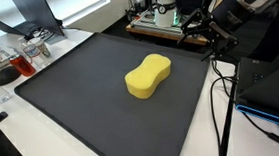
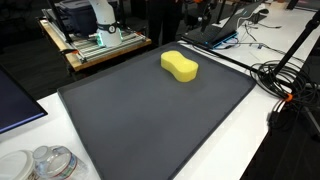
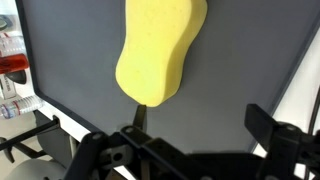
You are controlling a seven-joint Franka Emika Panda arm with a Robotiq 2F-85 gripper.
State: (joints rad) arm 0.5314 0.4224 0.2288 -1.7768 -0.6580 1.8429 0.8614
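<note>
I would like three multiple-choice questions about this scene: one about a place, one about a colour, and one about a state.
1. Where does the sponge lie?
A. on the dark mat
B. on the floor
C. on a shelf

2. What colour is the sponge?
A. green
B. yellow
C. pink

3. How does the gripper stand?
A. shut on the sponge
B. shut on nothing
C. open, apart from the sponge

Answers:
1 A: both exterior views show it resting on the mat.
2 B: it is bright yellow in every view.
3 C: the wrist view shows the jaws wide apart, with the sponge beyond them.
</note>
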